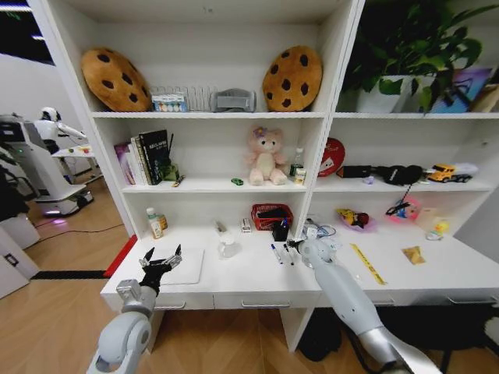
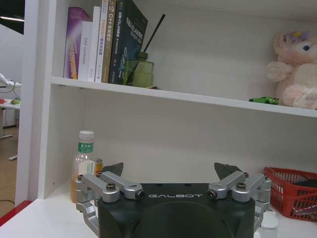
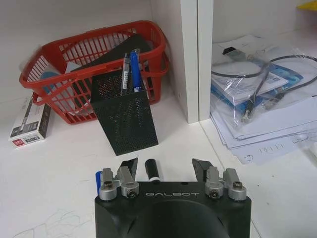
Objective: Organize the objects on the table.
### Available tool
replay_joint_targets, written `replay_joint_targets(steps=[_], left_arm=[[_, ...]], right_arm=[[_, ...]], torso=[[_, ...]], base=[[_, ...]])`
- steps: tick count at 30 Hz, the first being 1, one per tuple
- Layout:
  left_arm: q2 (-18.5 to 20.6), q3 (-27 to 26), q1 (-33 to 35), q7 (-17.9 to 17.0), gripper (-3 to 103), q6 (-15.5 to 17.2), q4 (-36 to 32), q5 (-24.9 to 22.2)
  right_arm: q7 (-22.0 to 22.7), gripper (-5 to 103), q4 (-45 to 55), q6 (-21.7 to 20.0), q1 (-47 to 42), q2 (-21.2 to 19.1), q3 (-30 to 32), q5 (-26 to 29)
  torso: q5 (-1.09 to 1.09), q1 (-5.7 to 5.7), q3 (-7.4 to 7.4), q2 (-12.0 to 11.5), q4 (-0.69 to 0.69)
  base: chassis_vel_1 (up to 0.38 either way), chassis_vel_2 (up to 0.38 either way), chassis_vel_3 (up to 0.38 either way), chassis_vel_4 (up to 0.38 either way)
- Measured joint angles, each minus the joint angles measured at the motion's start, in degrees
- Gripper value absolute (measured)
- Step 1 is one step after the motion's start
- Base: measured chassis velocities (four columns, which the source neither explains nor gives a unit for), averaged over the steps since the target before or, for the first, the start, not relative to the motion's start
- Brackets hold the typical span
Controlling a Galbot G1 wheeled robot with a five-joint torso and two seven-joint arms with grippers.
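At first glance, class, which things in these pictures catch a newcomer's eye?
Two cookie-shaped cushions flank the top shelf, with a pink plush bear below. On the white desk, the right gripper hovers open over marker pens near a black mesh pen holder; the left gripper hangs open above the laptop.

I see bare table (image 1: 249, 274) at lower centre of the head view, between the laptop (image 1: 181, 266) and the marker pens (image 1: 281, 254); behind the pens, the black mesh pen holder (image 3: 125, 115) and red basket (image 3: 94, 64) block the way; the shelf upright (image 3: 189, 59) walls off the right, with bagged cables (image 3: 257, 89) piled beyond it.
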Motion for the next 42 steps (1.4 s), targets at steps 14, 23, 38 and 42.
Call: replay_joint_targets(steps=[14, 23, 38, 42], left_arm=[[0.0, 0.0, 0.0, 0.0, 100, 0.0, 0.0, 0.0], [0.0, 0.0, 0.0, 0.0, 100, 0.0, 0.0, 0.0], [0.0, 0.0, 0.0, 0.0, 100, 0.0, 0.0, 0.0], [0.0, 0.0, 0.0, 0.0, 100, 0.0, 0.0, 0.0]], right_arm=[[-3.08, 59, -5.04, 1.59, 1.78, 1.51, -1.14, -0.74], [-3.03, 57, -6.58, 2.08, 2.26, 2.09, -2.04, -1.16], [-3.73, 54, -11.74, 2.39, 5.14, 3.17, -3.28, -1.66], [-3.99, 54, -12.28, 2.39, 5.42, 3.18, -3.47, -1.82]], torso=[[0.0, -0.01, 0.0, 0.0, 0.0], [0.0, -0.01, 0.0, 0.0, 0.0], [0.0, 0.0, 0.0, 0.0, 0.0], [0.0, 0.0, 0.0, 0.0, 0.0]], base=[[0.0, 0.0, 0.0, 0.0], [0.0, 0.0, 0.0, 0.0], [0.0, 0.0, 0.0, 0.0], [0.0, 0.0, 0.0, 0.0]])
